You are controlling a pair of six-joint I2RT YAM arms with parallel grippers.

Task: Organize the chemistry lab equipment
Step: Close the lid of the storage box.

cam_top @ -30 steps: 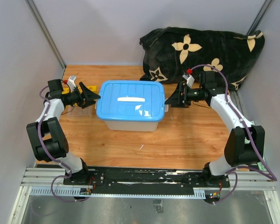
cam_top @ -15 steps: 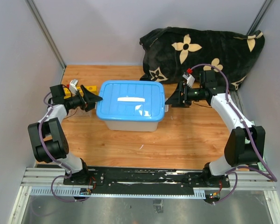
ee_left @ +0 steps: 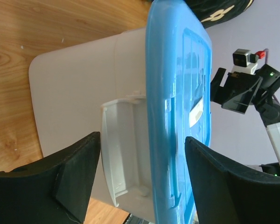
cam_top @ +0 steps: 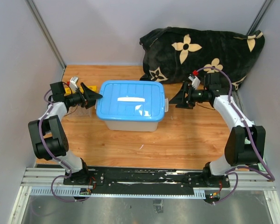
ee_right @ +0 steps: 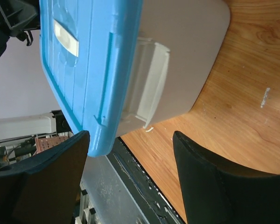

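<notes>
The left pincer is spread around the left end handle of the translucent plastic bin with blue snap lid. The right pincer, also spread, hangs just off its right end. The lid is on; contents seem hidden. It fits both packing still ahead and packing done. No writing is legible.

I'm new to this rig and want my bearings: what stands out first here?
A translucent plastic storage box with a bright blue lid sits mid-table on the wooden table. The open left end effector and open right end effector flank its two ends. A black flower-patterned cloth bag lies behind, far right.
</notes>
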